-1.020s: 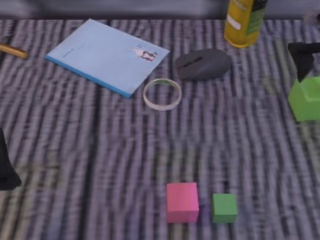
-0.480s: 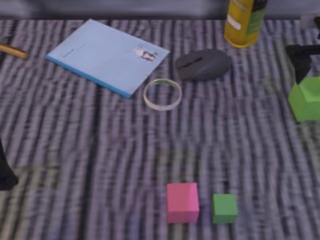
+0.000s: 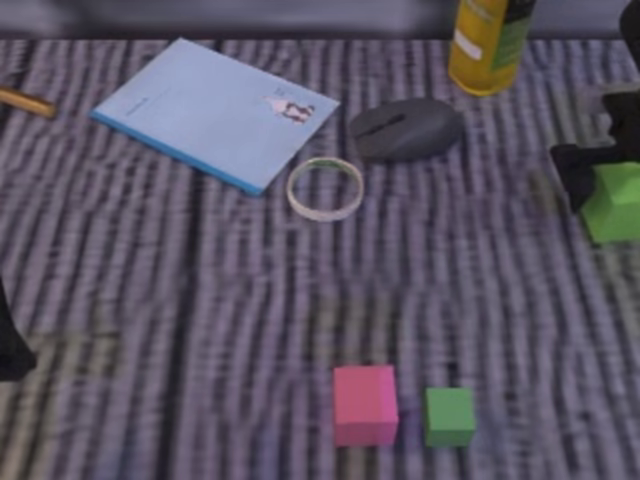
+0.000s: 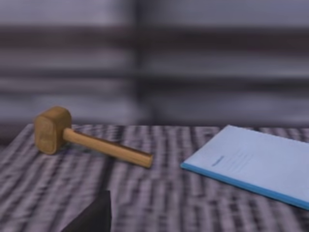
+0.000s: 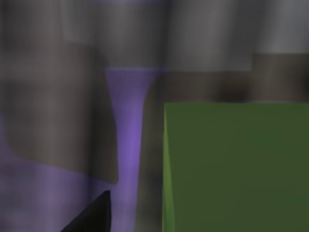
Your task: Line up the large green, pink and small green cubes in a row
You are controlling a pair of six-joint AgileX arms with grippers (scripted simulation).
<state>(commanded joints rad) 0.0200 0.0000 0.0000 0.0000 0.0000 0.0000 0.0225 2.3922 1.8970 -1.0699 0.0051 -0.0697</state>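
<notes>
- Large green cube (image 3: 615,203) sits at the far right edge of the table in the top view, well apart from the other two cubes and farther back than they are; in the right wrist view its face (image 5: 236,166) fills much of the frame, so that camera is very close to it.
- Right gripper (image 3: 600,180) is at this cube: one dark finger (image 3: 572,175) shows just beside the cube's left face, and the rest runs off the edge of the top view. Whether the fingers have closed on the cube, or whether it is lifted off the cloth, I cannot tell.
- Pink cube (image 3: 365,404) rests near the front edge, a little right of centre, with the small green cube (image 3: 449,416) just beside it on its right, a narrow gap between them. These two look already lined up side by side.
- Progress, as I judge it: two places of the row are filled; what is left is to bring the large green cube down to the free side of the pink one, at the same depth.
- Left gripper (image 3: 12,345) is parked at the table's left edge, clear of the cubes.
- Farther back lie a blue notebook (image 3: 215,110), a tape ring (image 3: 325,188), a dark mouse (image 3: 407,129), a yellow bottle (image 3: 490,40) and a wooden mallet (image 4: 82,137), all clear of the row.
</notes>
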